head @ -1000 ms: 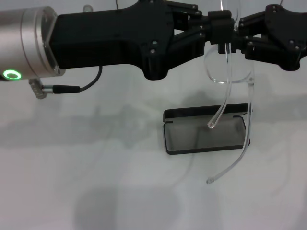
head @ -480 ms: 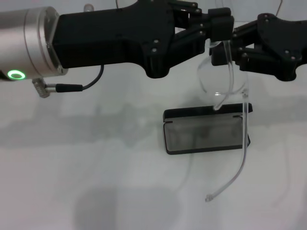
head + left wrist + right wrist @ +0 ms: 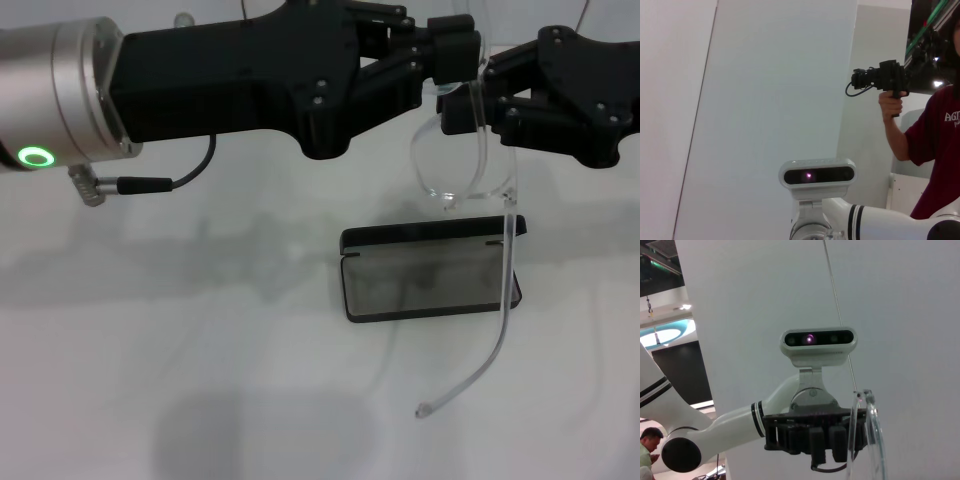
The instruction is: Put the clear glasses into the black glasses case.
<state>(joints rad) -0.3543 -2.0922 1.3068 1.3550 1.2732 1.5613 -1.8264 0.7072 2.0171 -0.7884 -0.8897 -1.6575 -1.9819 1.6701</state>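
Head view: both arms meet high over the white table (image 3: 150,400), with the clear glasses (image 3: 465,160) held up between them, above the black glasses case (image 3: 430,275). The left gripper (image 3: 455,50) has its fingers pinched on the upper part of the frame, near the bridge as far as I can tell; the right gripper (image 3: 478,95) grips the frame from the other side, fingers closed narrow on it. One temple arm hangs unfolded, trailing down past the case's right end to a tip well above the table; the other looks unfolded too, hanging in front of the lens. The case lies open and flat, grey lining up, nothing in it. Right wrist view shows the lens rim (image 3: 867,435) edge-on before the left gripper. Handling judgement: very light, thin plastic, springy in the temples, slick and easily scratched or snapped at the hinges. Best held at the frame front near the hinge, light squeeze. Both temples probably need folding before the glasses fit the case.
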